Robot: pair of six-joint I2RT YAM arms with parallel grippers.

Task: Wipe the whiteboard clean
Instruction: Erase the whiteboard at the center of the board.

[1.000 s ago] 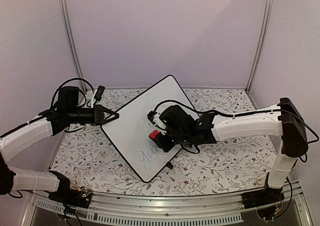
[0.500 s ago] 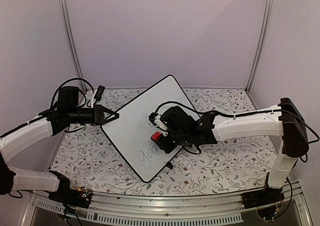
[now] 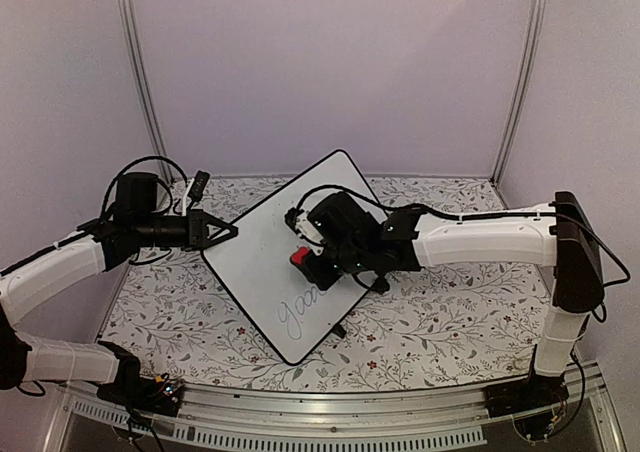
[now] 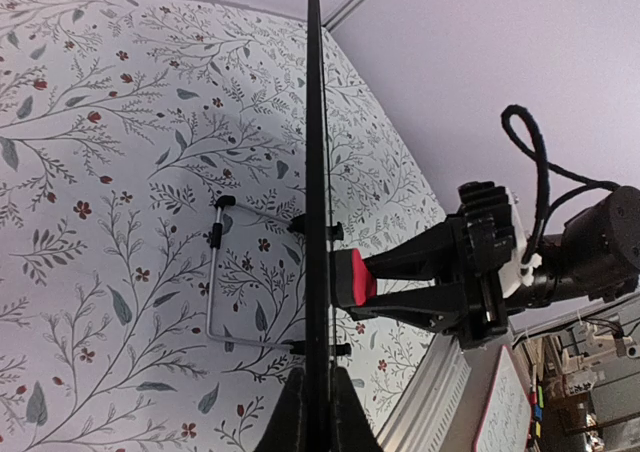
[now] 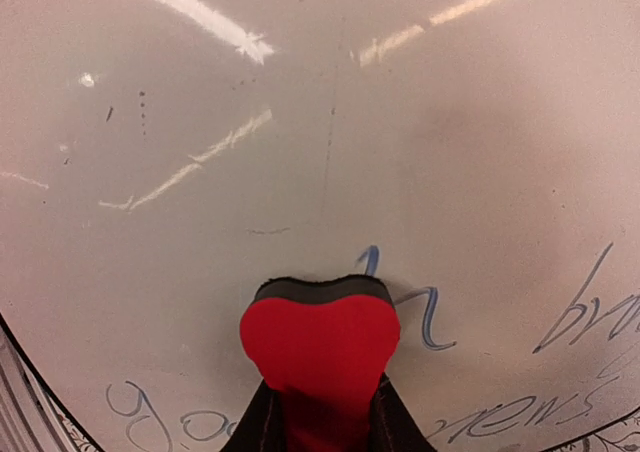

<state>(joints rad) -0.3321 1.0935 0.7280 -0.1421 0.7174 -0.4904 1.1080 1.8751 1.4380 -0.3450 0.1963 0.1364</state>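
Two grippers are seen working on one board. Nearest the arm bases lies the lower corner of the whiteboard (image 3: pixel 262 257), with grey handwriting (image 3: pixel 296 312) left on it. The board is turned like a diamond over the floral table (image 3: pixel 450 322) and appears propped on a wire stand (image 4: pixel 215 282) behind it. The left gripper (image 3: pixel 233 231) is closed tight on the board's left corner, with the black frame pinched between its jaws, so the board is braced.

Further in, the right gripper (image 5: pixel 322 422) is closed narrowly on a red eraser (image 5: pixel 320 342). The eraser's dark felt edge is pressed to the white surface. Just ahead of these jaws, a loop of blue-grey lettering (image 5: pixel 425 312) is met. More words lie to their right and to their lower left.

Wiping is judged to be the step in hand. It would be done well with the felt kept flat, pressure set against the left gripper's brace, and overlapped strokes drawn back over the remaining words.

Beyond the jaws the board is bare up to its far corner, so open room is offered there. The black frame runs close at the lower left, and strokes should be stopped short of it.
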